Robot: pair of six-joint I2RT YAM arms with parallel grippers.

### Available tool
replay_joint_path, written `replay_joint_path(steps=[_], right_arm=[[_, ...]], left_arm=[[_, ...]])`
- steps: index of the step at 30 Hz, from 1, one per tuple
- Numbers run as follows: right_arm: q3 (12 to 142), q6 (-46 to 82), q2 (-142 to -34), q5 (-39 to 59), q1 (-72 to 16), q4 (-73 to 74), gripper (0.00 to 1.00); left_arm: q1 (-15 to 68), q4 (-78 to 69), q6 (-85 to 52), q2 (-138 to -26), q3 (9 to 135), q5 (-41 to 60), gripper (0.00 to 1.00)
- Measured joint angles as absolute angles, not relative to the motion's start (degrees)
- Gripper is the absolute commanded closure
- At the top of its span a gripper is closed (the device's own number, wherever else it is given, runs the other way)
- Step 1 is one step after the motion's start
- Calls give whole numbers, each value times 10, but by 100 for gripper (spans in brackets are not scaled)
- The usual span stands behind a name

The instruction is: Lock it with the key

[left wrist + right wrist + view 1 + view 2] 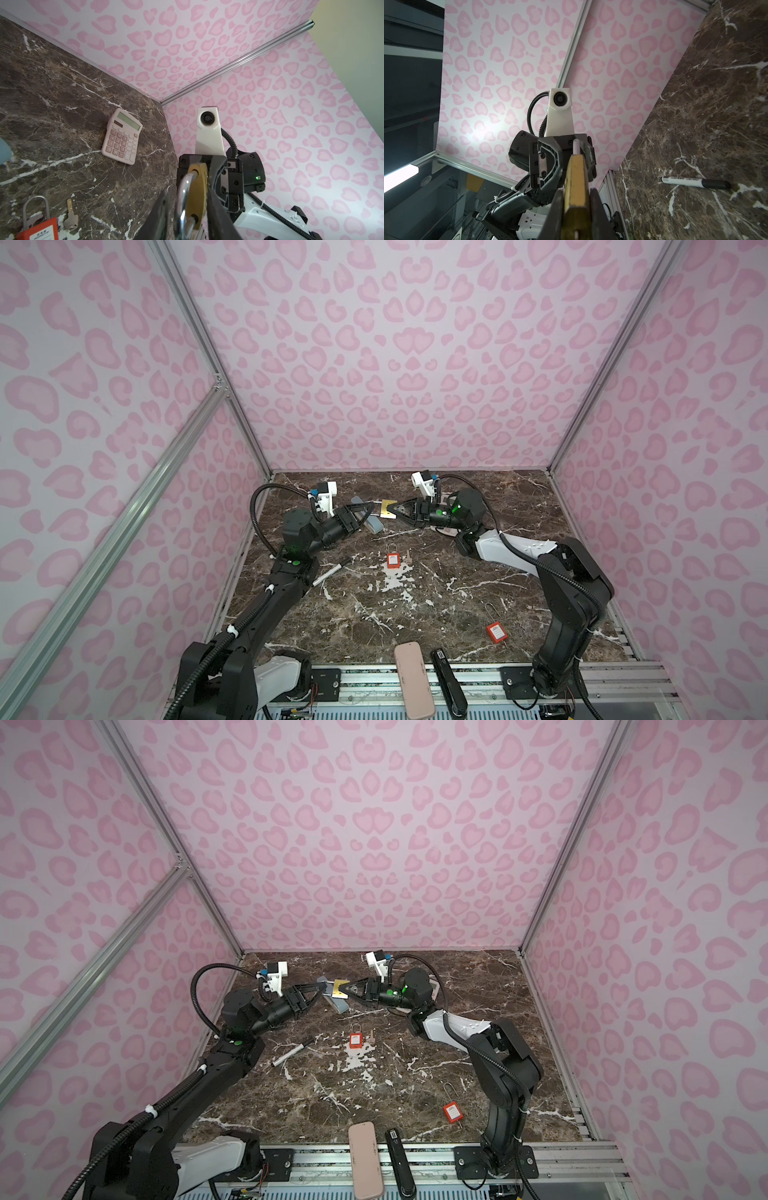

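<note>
Up close, we see the scuffed brass padlock with its silver steel shackle raised over the back of the brown marble table. The right gripper pinches its body. The left gripper has its fingers on either side of the shackle, and we cannot tell if they press it. The white label on the red plastic padlock is too blurred to read.

Digits on pink calculator keys

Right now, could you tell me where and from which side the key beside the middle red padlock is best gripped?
I would grip the key by its broad head, straight down from above, pinching across its width. It lies flat on the table, beside the red padlock but apart, leaving the blade free.
</note>
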State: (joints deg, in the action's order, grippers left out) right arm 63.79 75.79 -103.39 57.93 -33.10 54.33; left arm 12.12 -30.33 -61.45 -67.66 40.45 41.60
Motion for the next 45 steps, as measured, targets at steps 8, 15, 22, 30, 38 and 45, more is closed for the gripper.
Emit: replay_joint_path(steps=[8, 15, 22, 30, 38, 45], right_arm=[[651, 684, -1011, 607, -320, 435, 100], [651, 648, -997, 621, -311, 386, 100], [651, 643, -996, 630, -307, 379, 100], [651, 664, -997, 633, -306, 396, 100], [651, 695, -1003, 635, -300, 426, 100], [654, 697, -1003, 637, -300, 430, 100]], left_arm=[[121, -293, -597, -677, 416, 427, 57], [121, -283, -584, -677, 419, 442, 58], [121, -267, -578, -681, 422, 450, 72], [121, -266, -574, -681, 422, 453, 77], [121, -265, -571, -681, 422, 459, 77], [121, -265, -570, -681, 422, 459, 89]])
